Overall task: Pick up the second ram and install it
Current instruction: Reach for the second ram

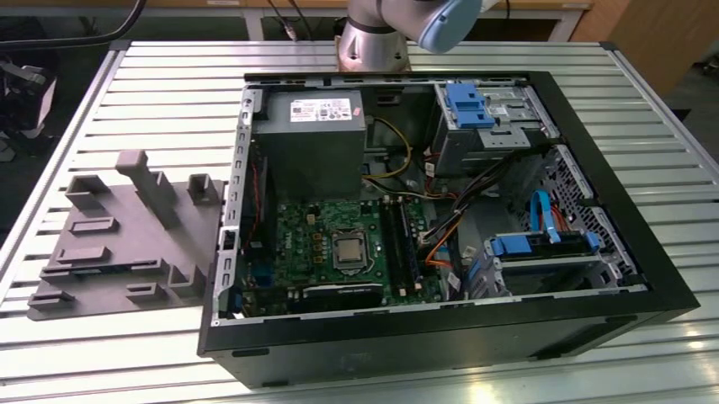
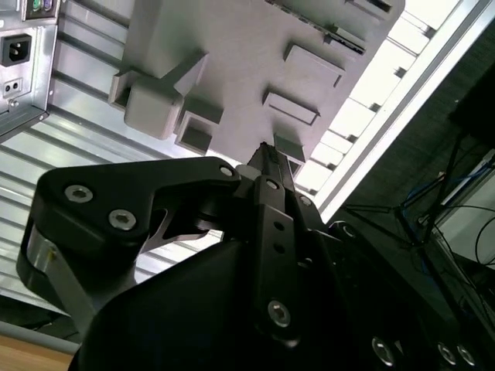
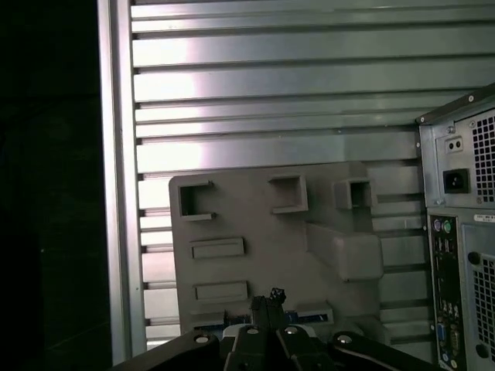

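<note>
Open computer case [image 1: 450,345] lying on a slatted metal table [image 1: 168,76]. In the exterior view, a gray moulded fixture [image 1: 124,244] with upright posts sits at 9 o'clock of the case. The second ram [image 1: 99,271], a thin bluish-green strip, lies flat in a slot along the fixture's 6 o'clock edge. In both wrist views the arm's fingers [image 3: 270,300] [image 2: 264,153] hang over the fixture, drawn together with nothing between them. Their tips are well above the ram, not touching it. Inside the case, a green motherboard [image 1: 303,227] carries long black memory slots [image 1: 402,240] toward its 3 o'clock side.
</note>
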Controlling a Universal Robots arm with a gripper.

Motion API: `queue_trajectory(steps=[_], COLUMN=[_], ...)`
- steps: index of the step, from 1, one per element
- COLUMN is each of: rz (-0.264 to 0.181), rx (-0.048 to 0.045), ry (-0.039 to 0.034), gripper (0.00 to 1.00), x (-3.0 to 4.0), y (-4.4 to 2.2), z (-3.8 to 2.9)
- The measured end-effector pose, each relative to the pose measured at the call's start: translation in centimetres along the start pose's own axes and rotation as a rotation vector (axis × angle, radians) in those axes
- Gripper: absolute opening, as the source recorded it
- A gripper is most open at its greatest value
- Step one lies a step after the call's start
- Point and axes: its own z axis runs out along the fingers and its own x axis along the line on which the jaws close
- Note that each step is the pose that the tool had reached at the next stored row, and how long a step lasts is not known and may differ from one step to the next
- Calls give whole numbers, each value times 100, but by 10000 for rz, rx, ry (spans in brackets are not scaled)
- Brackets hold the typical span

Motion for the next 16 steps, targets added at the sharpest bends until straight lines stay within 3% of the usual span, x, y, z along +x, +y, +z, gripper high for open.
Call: queue_trajectory(steps=[16], rz=[0], rx=[0], ry=[0], gripper=[11], x=[-3], y=[-84], z=[79])
